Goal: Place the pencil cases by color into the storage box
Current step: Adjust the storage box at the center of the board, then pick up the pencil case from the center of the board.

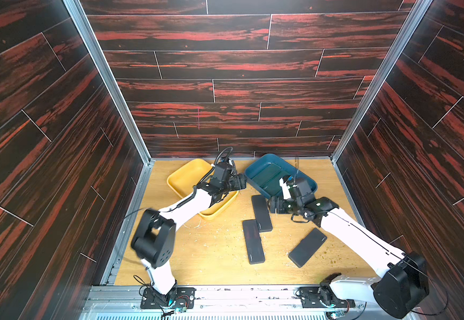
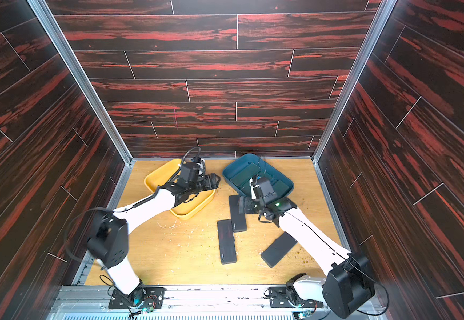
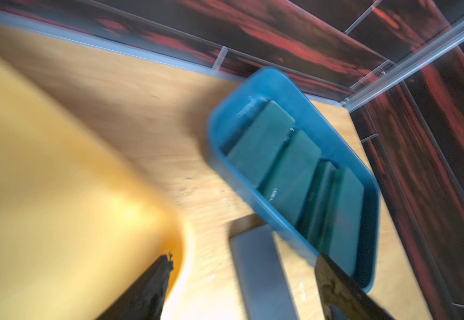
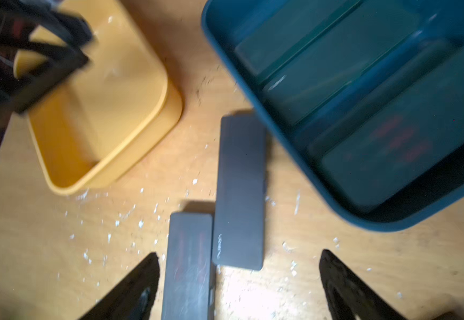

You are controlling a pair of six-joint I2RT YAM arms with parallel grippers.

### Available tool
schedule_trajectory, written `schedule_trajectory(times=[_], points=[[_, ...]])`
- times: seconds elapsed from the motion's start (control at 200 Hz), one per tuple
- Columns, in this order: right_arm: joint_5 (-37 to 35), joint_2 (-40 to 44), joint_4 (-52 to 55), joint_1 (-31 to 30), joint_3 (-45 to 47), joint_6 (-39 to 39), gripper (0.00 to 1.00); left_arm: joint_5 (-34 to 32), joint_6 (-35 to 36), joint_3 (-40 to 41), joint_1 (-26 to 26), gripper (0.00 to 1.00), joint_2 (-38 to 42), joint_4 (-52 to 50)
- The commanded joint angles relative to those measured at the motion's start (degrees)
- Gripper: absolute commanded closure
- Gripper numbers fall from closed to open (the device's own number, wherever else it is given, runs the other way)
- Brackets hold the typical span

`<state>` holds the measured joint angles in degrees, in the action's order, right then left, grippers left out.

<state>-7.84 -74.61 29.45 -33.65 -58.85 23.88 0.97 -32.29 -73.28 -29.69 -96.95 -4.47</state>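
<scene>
Sorting by colour explains the layout: 4 green cases point(image 3: 261, 144) sit in the blue tray point(image 1: 257, 162), 1 of them apparently tipped on edge between its neighbours; the yellow tray point(image 1: 182, 173) looks empty where it shows, prob. meant for the black ones. 3 black cases lie flat on the tabletop point(image 1: 197, 249). The upper black case point(image 1: 261, 213) is just beside the blue tray's near wall; the lower black case point(image 1: 253, 242) meets it at the ends, poss. slightly overlapped; the 3rd black case point(image 1: 307, 248) lies apart, angled, nearer the right arm. So approx. half the job looks done, w/ the black set left.

Left arm reaches fwd across the yellow tray, wrist turned toward the gap btwn the 2 trays; left claw point(image 1: 241, 181) hangs above the yellow tray's rim, fingers point(image 3: 147, 288) moderately apart, holding nothing.

Right arm has its elbow out to the side, forearm stretched toward centre; right claw point(image 1: 272, 206) hovers well above the upper black case's far end, by the blue tray, fingers point(image 4: 139, 285) spread wide and empty; prob. lining up on that case. Both wrist views are blurred, so fine contact can't be told.
</scene>
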Motion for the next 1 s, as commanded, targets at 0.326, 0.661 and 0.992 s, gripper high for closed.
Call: schedule_trajectory(times=[0.326,0.661,0.992], points=[[-2.99,-3.29,2.89,-16.69,4.74,9.25,0.09,-17.97,-0.4,17.58,0.69,0.17,23.15,-17.09],[-1.73,-8.18,4.15,-23.92,7.88,14.36,0.09,-19.87,-3.21,25.26,1.48,0.16,31.94,-19.35],[0.81,-12.95,0.97,-24.71,9.21,15.94,0.09,-20.13,-3.92,26.31,1.9,0.16,33.49,-19.35]])
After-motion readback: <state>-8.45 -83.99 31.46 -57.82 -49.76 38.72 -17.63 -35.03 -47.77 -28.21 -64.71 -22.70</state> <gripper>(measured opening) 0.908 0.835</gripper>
